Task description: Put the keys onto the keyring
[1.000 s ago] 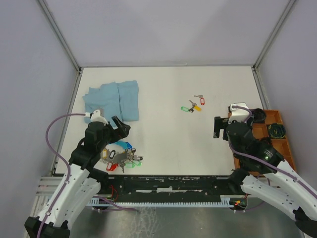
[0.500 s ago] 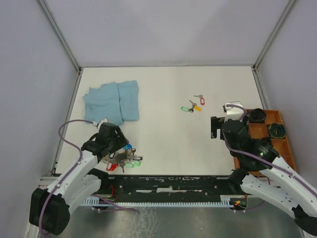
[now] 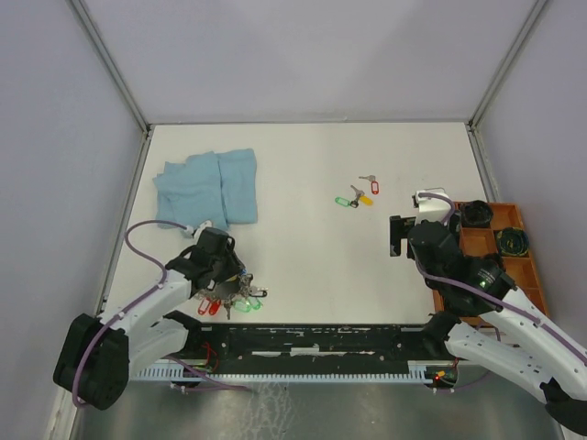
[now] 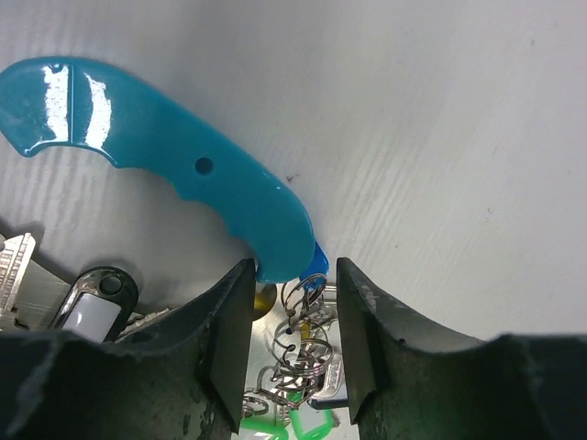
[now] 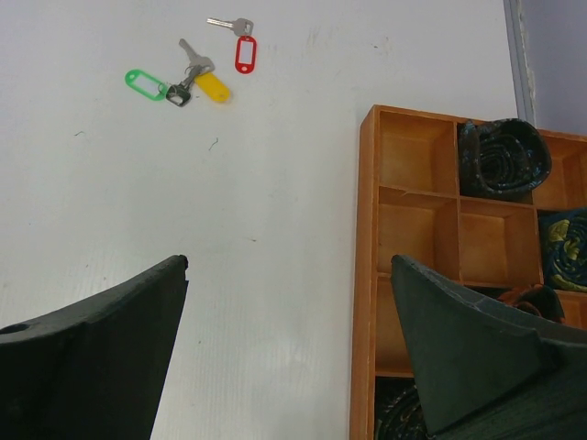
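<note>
Left tool (image 4: 293, 275) had dropped from above the bunch to the worktop (image 3: 312, 165) within the last second, and its jaws had drawn in from full spread to roughly half. They now straddled the coiled keyring (image 4: 303, 341) and the tip of a teal plastic handle (image 4: 174, 156). Whether they had already pinched the ring could not be told. The move read as taking hold of the ring so it could be held steady for threading.

The right tool (image 5: 289, 266) hung released, jaws wide, beside the wooden tray (image 5: 367, 275), barely moved. The three loose keys (image 5: 213, 87), tagged green, yellow and red, lay together at mid-worktop ahead of it, well apart from the ring, so none had yet been threaded. A blue cloth (image 3: 206, 188) lay beyond the left arm.
</note>
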### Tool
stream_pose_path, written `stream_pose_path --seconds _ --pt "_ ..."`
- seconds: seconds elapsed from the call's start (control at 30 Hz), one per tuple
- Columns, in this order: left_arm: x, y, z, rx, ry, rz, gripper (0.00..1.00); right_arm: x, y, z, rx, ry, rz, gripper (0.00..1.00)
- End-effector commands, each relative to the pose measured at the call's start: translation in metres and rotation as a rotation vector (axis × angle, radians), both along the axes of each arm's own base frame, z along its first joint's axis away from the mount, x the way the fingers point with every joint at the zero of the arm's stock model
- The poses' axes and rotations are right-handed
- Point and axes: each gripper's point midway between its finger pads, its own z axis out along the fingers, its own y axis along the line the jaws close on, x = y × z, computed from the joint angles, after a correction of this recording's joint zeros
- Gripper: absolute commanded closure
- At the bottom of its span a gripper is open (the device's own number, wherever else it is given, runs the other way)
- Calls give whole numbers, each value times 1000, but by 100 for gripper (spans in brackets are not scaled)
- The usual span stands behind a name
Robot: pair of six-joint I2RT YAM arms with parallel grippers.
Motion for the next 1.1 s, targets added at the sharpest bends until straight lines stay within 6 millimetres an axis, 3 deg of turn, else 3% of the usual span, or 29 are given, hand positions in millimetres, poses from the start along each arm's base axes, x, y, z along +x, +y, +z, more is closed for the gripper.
stream_pose_path --seconds 0.0,0.2,0.5,0.7,0.83,0.97,1.07 --pt "16 -26 11 -85 -49 1 54 1 2 2 18 -6 -8 0" --pt "32 -70 21 -206 -90 -36 57 2 7 -1 21 10 15 0" --pt "50 -161 29 -222 -83 -246 57 0 16 -6 37 37 58 0" --pt "51 -215 55 -229 -151 -409 52 -2 35 -17 81 77 130 0" --pt "51 -214 80 -235 -224 -421 49 -2 57 -29 112 137 203 0" --pt "50 -182 90 -167 -268 -349 44 -2 83 -44 148 203 288 0" --pt "47 -152 87 -121 -266 -292 41 -2 108 -54 198 238 362 0"
